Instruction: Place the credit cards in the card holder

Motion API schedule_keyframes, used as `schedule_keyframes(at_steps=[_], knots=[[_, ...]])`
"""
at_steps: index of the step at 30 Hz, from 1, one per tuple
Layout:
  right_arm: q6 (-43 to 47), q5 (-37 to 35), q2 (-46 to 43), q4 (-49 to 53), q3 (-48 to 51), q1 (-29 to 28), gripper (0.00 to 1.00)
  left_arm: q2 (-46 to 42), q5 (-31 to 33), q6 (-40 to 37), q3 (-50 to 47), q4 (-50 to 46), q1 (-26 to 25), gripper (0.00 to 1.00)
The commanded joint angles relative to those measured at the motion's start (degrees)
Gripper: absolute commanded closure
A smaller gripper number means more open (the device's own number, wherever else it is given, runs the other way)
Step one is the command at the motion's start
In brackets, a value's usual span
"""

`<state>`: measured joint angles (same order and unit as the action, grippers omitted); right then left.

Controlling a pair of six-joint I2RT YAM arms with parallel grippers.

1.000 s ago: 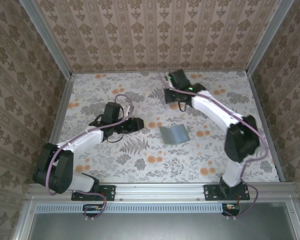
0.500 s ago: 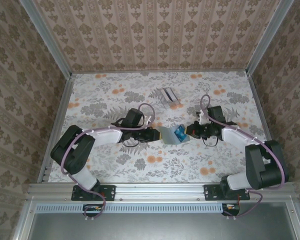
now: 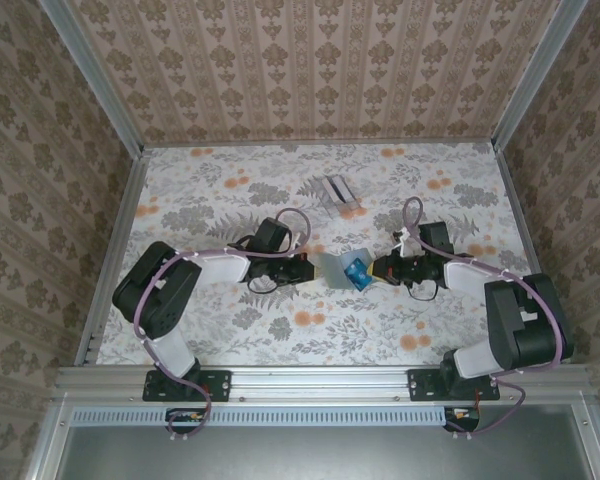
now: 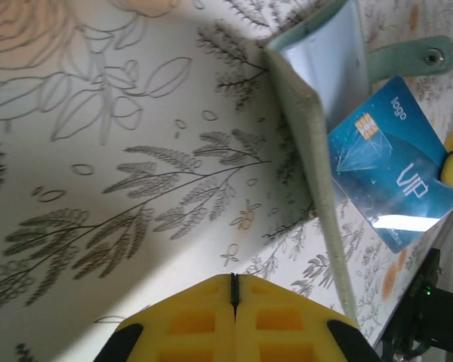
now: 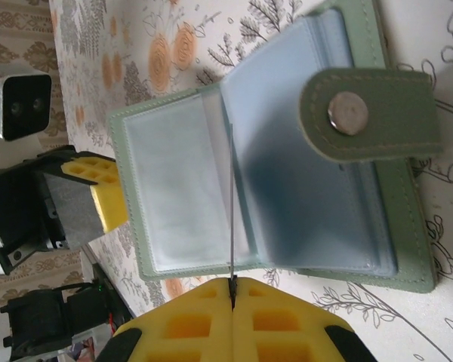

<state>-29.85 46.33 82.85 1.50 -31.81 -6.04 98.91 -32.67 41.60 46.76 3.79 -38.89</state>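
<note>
The grey-green card holder (image 3: 332, 266) lies open mid-table, its clear pockets (image 5: 181, 173) facing up and its snap strap (image 5: 362, 113) folded over the right half. My right gripper (image 3: 378, 270) is shut on a blue credit card (image 3: 357, 272) marked VIP (image 4: 392, 173). In the right wrist view the card (image 5: 231, 204) stands edge-on over the fold, above my right gripper (image 5: 232, 283). My left gripper (image 3: 308, 268) is shut on nothing, close beside the holder's left edge (image 4: 309, 113). Its yellow fingertips (image 4: 234, 280) meet above the tablecloth.
A clear slotted stand (image 3: 335, 192) sits toward the back of the flowered table (image 3: 210, 180). Metal rails and wallpapered walls close in the table on three sides. The two arms face each other across the holder.
The left gripper has closed and edged nearer the holder. The right arm has come from the stand at the back to the holder, carrying the blue card over it.
</note>
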Motion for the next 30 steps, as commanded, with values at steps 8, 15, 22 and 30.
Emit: schedule_keyframes(at_steps=[8,15,22,30], knots=[[-2.01,4.92,4.00,-6.76,1.41,0.15,1.00,-4.31,0.51,0.14,0.49,-4.68,3.34,0.81],[-2.51,5.31,6.48,-7.60,0.88,-0.49,1.00,-4.68,-3.78,3.83,-2.57,1.02,2.62,0.85],[-4.50,4.78,8.56,-10.51,0.26,-3.41,1.00,-2.50,-5.65,6.48,-1.52,5.11,2.60,0.82],[-6.37,2.53,10.39,-11.68,-1.11,-7.01,1.00,-2.82,-4.63,4.40,-1.99,-0.35,4.77,0.89]])
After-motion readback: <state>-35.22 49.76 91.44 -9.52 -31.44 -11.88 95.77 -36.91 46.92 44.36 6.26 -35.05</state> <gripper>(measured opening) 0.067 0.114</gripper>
